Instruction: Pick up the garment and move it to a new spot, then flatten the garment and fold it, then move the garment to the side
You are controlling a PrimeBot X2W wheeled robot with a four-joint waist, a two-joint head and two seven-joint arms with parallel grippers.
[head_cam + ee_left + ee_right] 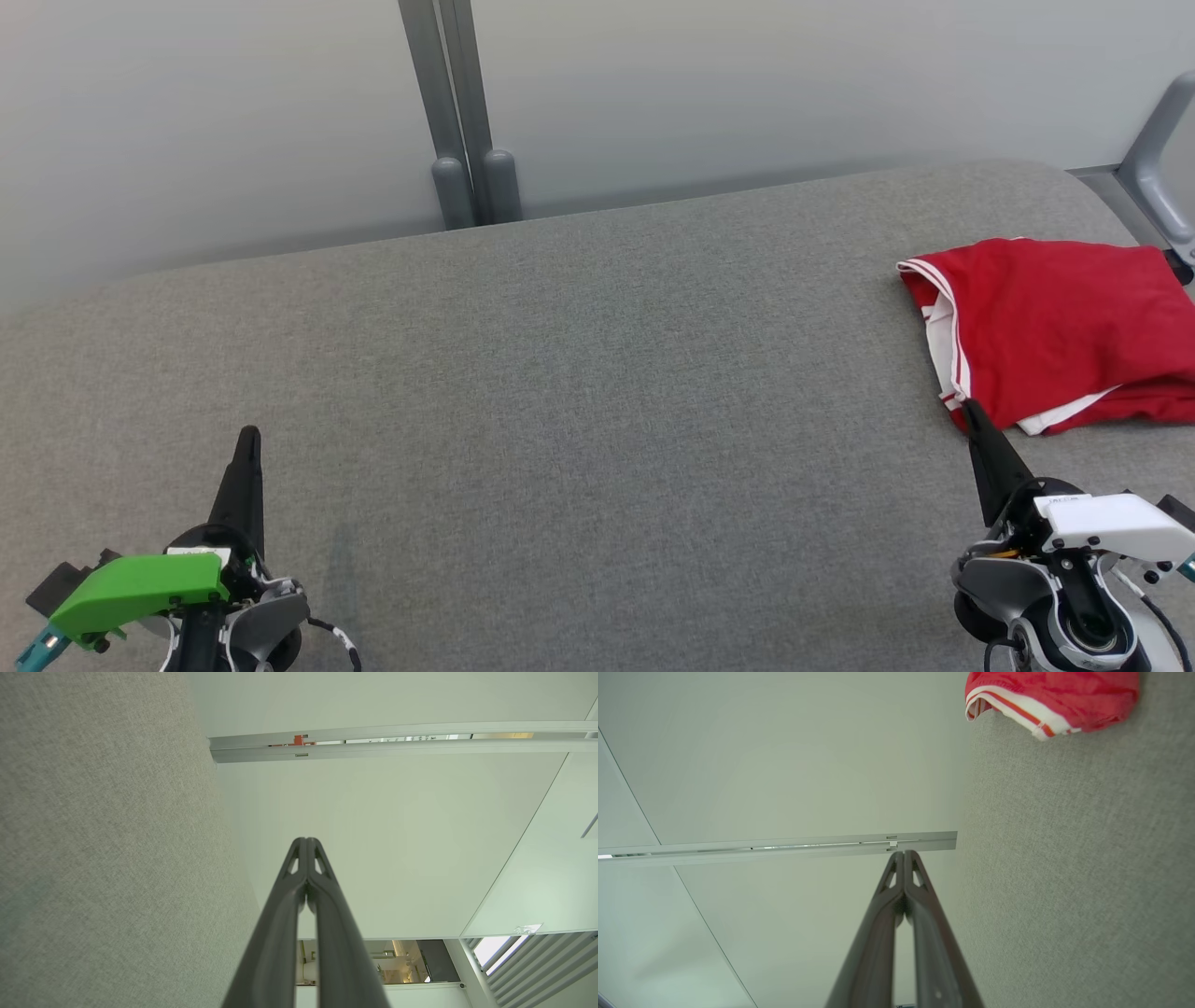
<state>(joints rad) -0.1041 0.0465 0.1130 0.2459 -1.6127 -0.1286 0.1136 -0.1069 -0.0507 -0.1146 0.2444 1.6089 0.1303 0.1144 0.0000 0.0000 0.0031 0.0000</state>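
Observation:
A red garment (1055, 327) with white trim lies folded at the right end of the grey fabric table (560, 392); it also appears at the top of the right wrist view as the garment (1055, 695). My right gripper (971, 411) is shut and empty, its tip just in front of the garment's near edge. My left gripper (248, 439) is shut and empty over the table's near left part. Both wrist views show the fingers pressed together: left gripper (306, 841), right gripper (903, 854).
A pale wall with a grey vertical post (457, 112) stands behind the table. A grey metal frame (1153, 149) rises at the far right behind the garment. The table's far edge is rounded.

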